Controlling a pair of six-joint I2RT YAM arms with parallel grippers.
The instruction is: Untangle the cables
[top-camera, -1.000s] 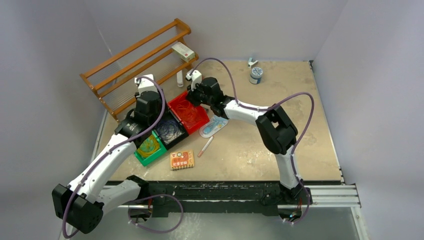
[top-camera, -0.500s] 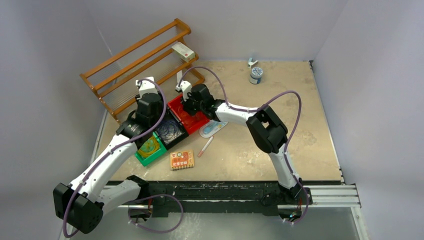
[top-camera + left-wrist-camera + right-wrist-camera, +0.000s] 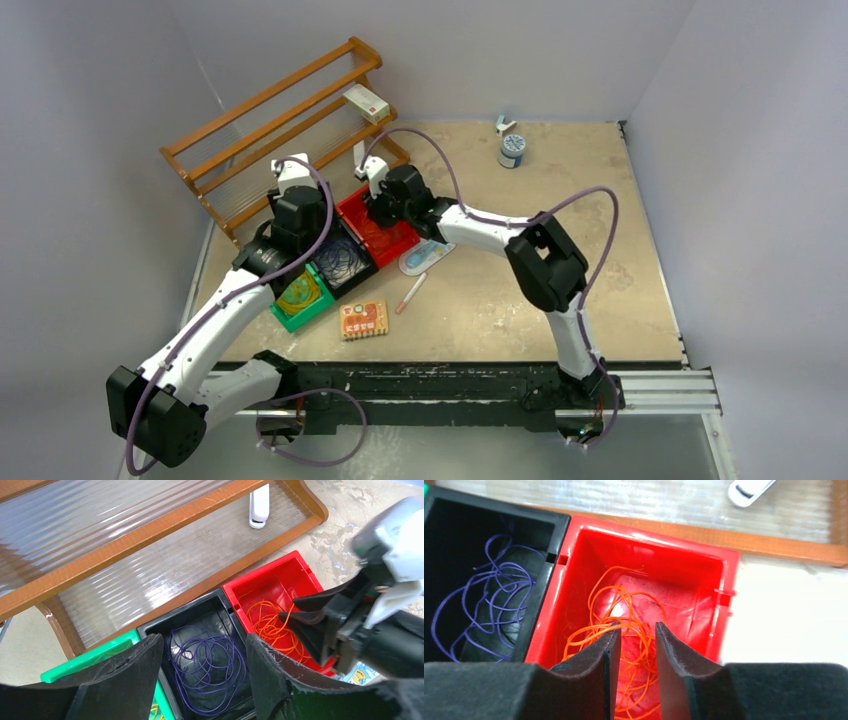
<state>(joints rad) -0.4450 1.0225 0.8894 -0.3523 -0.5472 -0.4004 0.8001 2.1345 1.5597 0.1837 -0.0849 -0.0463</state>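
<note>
Three bins stand in a row. The red bin (image 3: pixel 400 243) holds a loose orange cable (image 3: pixel 636 645). The black bin (image 3: pixel 340 262) holds a dark purple-blue cable (image 3: pixel 210 665) in several loops. The green bin (image 3: pixel 300 295) holds a yellow cable (image 3: pixel 152 710), mostly hidden. My left gripper (image 3: pixel 204 640) is open and empty, hovering over the black bin (image 3: pixel 180 616). My right gripper (image 3: pixel 636 626) is over the red bin (image 3: pixel 684 575), jaws a narrow gap apart, with orange strands lying below and between the fingertips. It also shows in the left wrist view (image 3: pixel 300 612).
A wooden rack (image 3: pixel 280 120) stands right behind the bins, with a white box (image 3: pixel 366 100) and a white object (image 3: pixel 360 157) on it. A snack packet (image 3: pixel 364 319), a pen (image 3: pixel 410 293), a blue-white pouch (image 3: pixel 427 255) and a small jar (image 3: pixel 512 150) lie on the table.
My right gripper has hardly moved sideways and is still over the red bin. The left arm has not moved.
</note>
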